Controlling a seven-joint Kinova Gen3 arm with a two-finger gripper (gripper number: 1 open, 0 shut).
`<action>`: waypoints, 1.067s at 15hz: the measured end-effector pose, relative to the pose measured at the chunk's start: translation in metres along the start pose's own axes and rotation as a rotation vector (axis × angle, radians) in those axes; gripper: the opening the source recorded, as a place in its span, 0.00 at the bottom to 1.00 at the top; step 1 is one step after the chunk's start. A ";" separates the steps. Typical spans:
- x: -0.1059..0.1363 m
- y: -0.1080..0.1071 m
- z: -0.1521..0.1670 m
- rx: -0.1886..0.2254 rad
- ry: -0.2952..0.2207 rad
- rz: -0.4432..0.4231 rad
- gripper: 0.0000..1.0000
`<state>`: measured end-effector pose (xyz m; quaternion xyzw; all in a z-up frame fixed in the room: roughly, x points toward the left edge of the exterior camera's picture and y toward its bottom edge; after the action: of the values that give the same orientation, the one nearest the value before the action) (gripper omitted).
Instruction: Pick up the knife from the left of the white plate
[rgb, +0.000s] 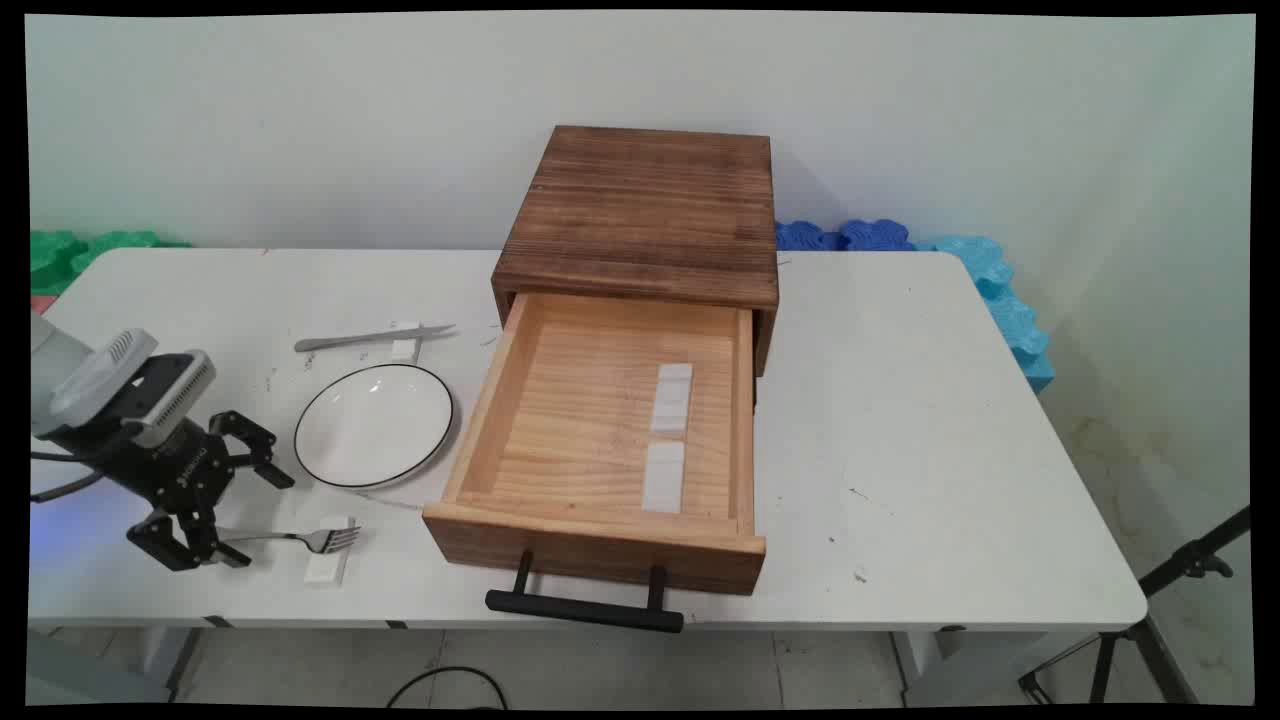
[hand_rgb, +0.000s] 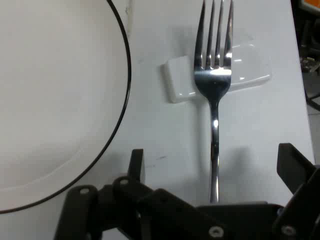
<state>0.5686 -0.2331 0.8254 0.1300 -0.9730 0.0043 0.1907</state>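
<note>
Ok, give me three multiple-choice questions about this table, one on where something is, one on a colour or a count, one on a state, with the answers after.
1. Where does the fork lie?
A. in the drawer
B. on the table's near left part, tines on a small white block
C. on the plate

2. What colour is the rim of the plate?
A. black
B. blue
C. gold

3. How is the drawer?
A. shut
B. taken out
C. pulled open

Answers: B, the fork lies by the pincer, beside the plate; A, a thin black line rings the white plate; C, its inside shows, with white strips on the floor.
</note>
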 end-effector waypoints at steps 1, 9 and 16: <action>0.000 0.000 -0.001 0.001 0.002 -0.001 1.00; 0.009 -0.003 -0.020 0.012 0.021 0.002 1.00; 0.023 -0.007 -0.052 0.028 0.048 0.002 1.00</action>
<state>0.5687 -0.2423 0.8817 0.1317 -0.9681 0.0211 0.2121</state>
